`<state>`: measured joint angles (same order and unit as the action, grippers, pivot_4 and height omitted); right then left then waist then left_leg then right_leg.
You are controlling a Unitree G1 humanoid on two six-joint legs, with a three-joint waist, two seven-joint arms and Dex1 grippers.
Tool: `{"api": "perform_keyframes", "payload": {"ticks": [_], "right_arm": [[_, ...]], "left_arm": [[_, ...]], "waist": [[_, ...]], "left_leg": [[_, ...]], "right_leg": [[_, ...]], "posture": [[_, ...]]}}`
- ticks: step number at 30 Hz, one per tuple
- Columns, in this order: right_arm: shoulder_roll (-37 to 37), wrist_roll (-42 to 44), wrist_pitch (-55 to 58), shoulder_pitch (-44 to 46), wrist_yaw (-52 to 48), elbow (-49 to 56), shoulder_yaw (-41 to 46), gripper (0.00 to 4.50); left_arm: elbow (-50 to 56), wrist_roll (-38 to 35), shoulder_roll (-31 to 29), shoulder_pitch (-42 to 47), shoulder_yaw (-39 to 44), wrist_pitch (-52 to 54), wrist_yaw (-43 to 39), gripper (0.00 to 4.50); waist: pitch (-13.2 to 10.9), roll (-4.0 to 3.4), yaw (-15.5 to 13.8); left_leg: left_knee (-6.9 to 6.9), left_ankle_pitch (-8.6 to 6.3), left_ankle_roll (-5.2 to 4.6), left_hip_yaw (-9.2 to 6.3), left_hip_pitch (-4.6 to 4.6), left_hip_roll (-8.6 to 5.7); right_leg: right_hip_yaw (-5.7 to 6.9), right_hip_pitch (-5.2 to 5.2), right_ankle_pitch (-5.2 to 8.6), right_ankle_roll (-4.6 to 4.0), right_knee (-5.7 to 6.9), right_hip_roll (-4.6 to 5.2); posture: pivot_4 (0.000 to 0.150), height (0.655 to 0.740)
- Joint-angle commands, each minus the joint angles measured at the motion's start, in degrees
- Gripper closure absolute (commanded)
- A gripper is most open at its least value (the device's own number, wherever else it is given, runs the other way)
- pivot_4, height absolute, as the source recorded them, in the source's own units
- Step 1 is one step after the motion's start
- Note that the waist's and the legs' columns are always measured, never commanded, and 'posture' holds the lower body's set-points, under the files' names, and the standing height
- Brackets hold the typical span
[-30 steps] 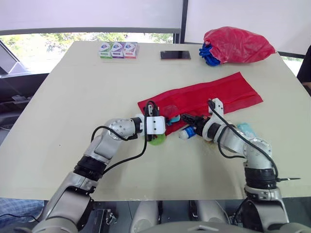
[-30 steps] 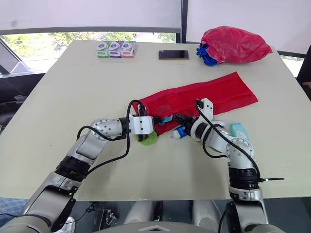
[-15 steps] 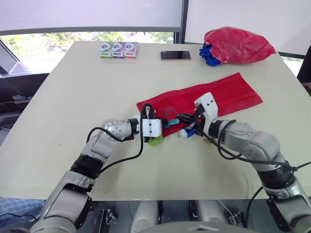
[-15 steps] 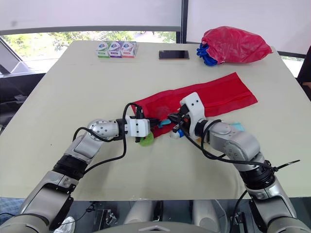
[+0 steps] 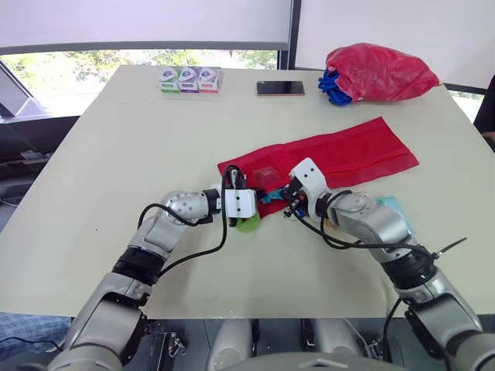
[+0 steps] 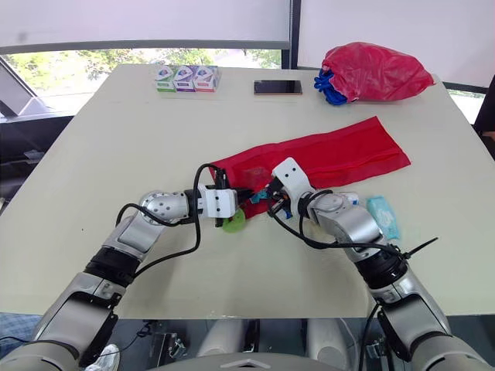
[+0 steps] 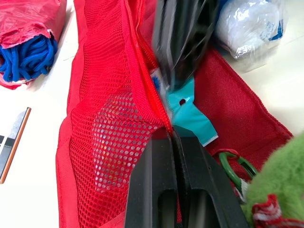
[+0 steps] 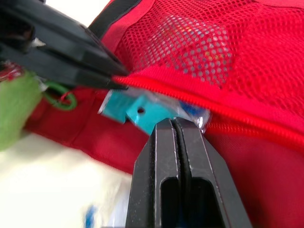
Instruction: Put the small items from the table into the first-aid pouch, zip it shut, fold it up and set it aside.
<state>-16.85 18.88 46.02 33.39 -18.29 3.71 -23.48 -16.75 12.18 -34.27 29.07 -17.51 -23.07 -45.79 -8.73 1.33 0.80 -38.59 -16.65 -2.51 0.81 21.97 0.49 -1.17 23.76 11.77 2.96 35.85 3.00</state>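
Observation:
The red mesh first-aid pouch (image 5: 340, 154) lies flat on the table, its zipper mouth facing my arms. My left gripper (image 5: 261, 193) is shut on the pouch's zipper edge (image 7: 164, 118) and holds it at the near left corner. My right gripper (image 5: 285, 196) meets it from the right, shut on a teal packet (image 8: 142, 109) that sits in the pouch mouth. A green fuzzy item with a green carabiner (image 5: 247, 224) lies just below my left gripper. A white wrapped bottle (image 7: 249, 26) lies beside the pouch, behind my right gripper.
A second teal packet (image 6: 381, 216) lies on the table by my right forearm. At the far edge are three small boxes (image 5: 189, 79), a phone (image 5: 279, 88) and a red bag with blue rope (image 5: 377, 73).
My right arm has swung left, and its gripper has shut on the teal packet at the pouch mouth. My left gripper has kept its hold.

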Motion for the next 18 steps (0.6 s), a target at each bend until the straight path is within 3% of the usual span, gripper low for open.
{"api": "perform_keyframes", "payload": {"ticks": [1,11,18], "right_arm": [[4.4,-2.5,-3.2,1.7,0.8,-2.4,1.6,4.44],[18.5,-4.7,-14.5,1.3,5.1,-9.9,8.9,4.44],[22.5,-5.7,-17.3,-0.3,9.3,-10.5,14.5,4.44]], "left_arm": [[1.3,-0.8,0.5,0.1,0.5,-1.3,0.1,4.50],[1.0,-0.6,1.2,0.8,-0.2,-1.7,-0.7,4.50],[1.0,-0.4,1.7,0.7,0.2,-1.6,-1.3,4.50]], "waist": [[0.0,0.01,0.0],[0.0,-0.01,0.2],[0.0,-0.02,0.1]], "left_leg": [[0.00,0.00,0.00,0.00,0.00,-0.01],[0.01,0.01,0.02,-0.01,-0.03,0.00],[0.04,0.02,0.04,-0.04,0.00,-0.02]], "right_leg": [[0.00,0.00,0.00,0.00,0.00,0.00],[0.01,0.00,-0.01,-0.01,0.04,-0.02],[0.03,0.01,-0.01,-0.01,0.03,0.00]], "posture": [[0.150,0.7400],[0.150,0.7400],[0.150,0.7400]]}}
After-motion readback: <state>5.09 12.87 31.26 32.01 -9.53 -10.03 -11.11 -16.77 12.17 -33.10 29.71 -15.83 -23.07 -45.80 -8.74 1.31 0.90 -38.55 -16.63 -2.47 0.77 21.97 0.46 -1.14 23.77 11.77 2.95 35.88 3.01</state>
